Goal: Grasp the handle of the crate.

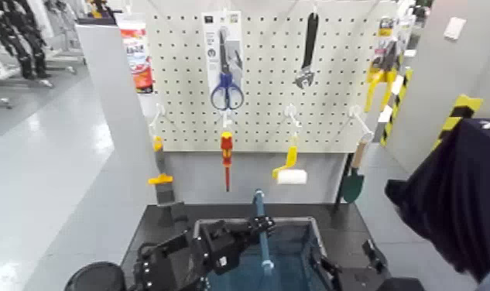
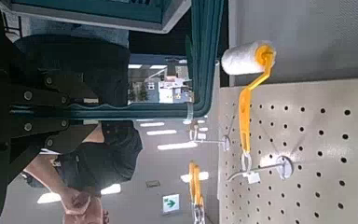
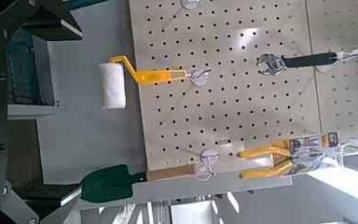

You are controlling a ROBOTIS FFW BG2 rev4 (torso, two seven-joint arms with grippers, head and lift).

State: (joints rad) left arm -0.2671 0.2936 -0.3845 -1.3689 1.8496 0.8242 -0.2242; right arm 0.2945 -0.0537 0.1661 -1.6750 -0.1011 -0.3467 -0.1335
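Head view: handle (image 1: 262, 238) between left jaws

Tools on a pegboard (image 1: 186, 85), left hand (image 1: 268, 223) at the crate's (image 1: 319, 231) raised handle (image 1: 264, 249), right hand (image 1: 320, 257) by its rim

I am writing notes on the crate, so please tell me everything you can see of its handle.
The handle is a slim teal-blue bar, plastic by its look, with paler spots near both ends. It stands raised over the middle of the crate, curving at a corner. The left gripper is shut on it; the right gripper is clear of it.
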